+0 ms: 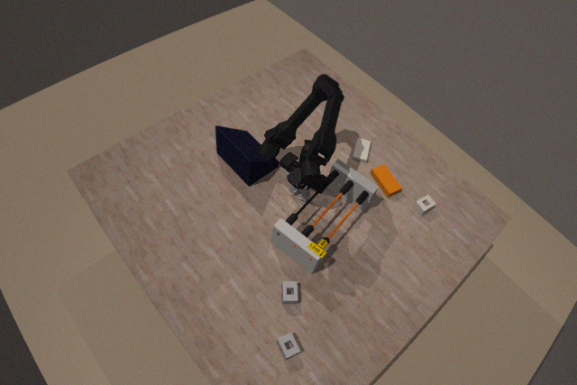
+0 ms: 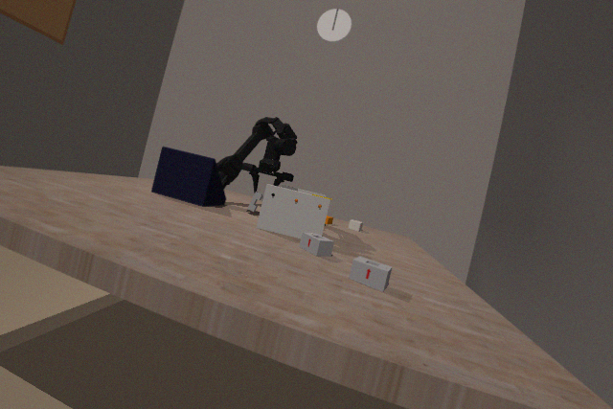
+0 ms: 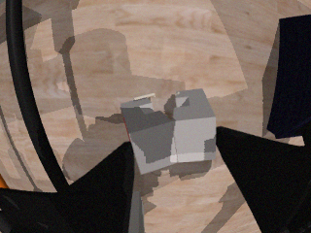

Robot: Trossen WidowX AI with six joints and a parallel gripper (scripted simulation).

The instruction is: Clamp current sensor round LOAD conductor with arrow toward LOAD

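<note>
The open grey current sensor (image 1: 302, 194) (image 2: 254, 201) (image 3: 194, 136) stands on the table beside the conductor rack, on the arm-base side. My gripper (image 3: 174, 142) is shut on it, with one black finger at each side; its two halves still gape at the top of the wrist view. A thin red edge shows on its left side, but the arrow cannot be read. The LOAD conductor (image 1: 344, 221) is the outer orange one, farthest from the sensor. The yellow LOAD marker (image 1: 316, 250) sits on the near end block (image 1: 293, 249) (image 2: 292, 216).
A black conductor (image 1: 297, 214) (image 3: 29, 112) runs nearest the gripper, then a middle orange one (image 1: 328, 208). The far end block (image 1: 353, 181) is close to the arm. Also present are a navy wedge (image 1: 237, 157) (image 2: 183, 176), an orange block (image 1: 386, 180), a white block (image 1: 361, 150) and several small holed blocks.
</note>
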